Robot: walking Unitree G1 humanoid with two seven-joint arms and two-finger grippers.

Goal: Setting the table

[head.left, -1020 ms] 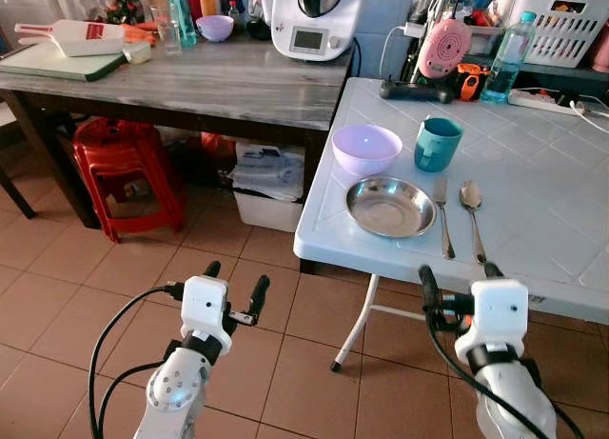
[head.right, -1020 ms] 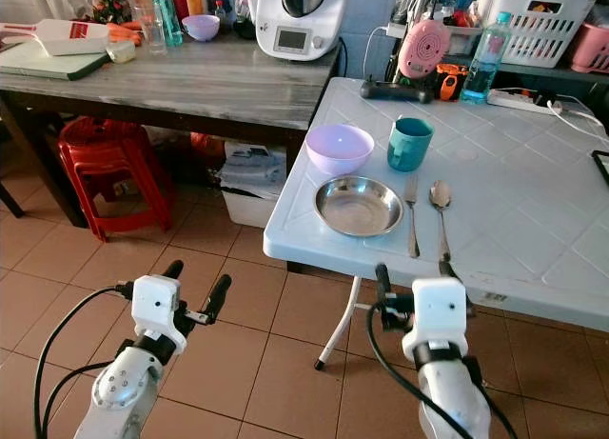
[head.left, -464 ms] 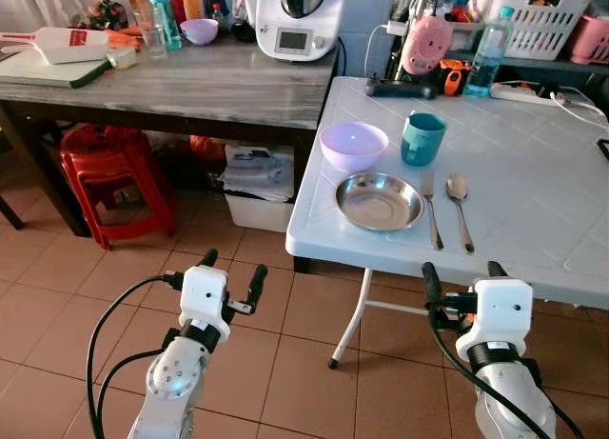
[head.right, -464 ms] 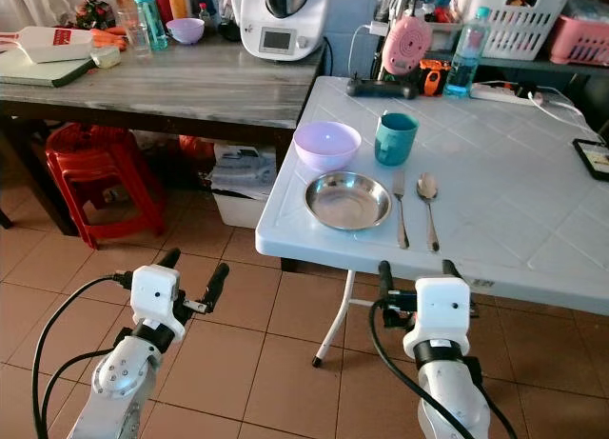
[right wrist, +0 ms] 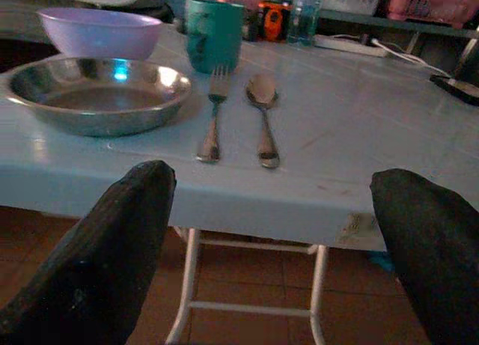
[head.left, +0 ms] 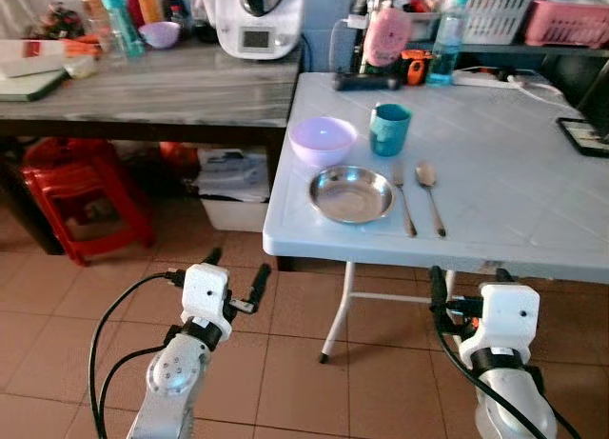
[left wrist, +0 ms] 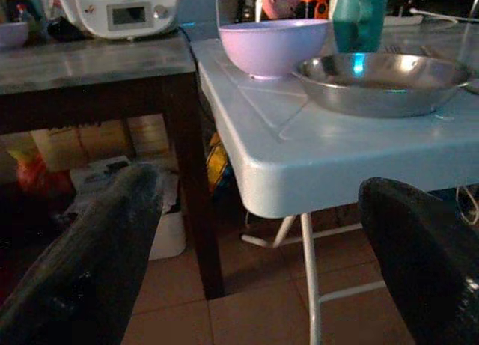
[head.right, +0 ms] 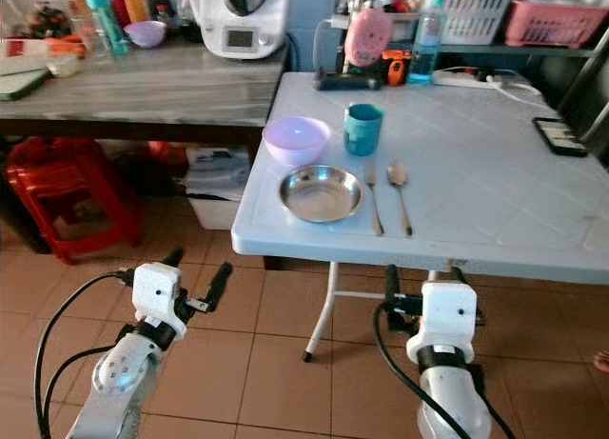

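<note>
Jaws of the left gripper (head.left: 233,274) and right gripper (head.left: 468,285) stand wide apart and empty, just above table height before the white surface (head.left: 514,163). Near its front left corner lies a steel plate (head.left: 351,193), fork (head.left: 403,200) and spoon (head.left: 431,193) just right, lilac bowl (head.left: 323,139) and teal cup (head.left: 390,129) behind.

Head views are evenly bright and slightly soft. Wrist views are dim and bluish; glare glints on the plate (right wrist: 97,96), and the near fingers (left wrist: 82,263) blur darkly.
</note>
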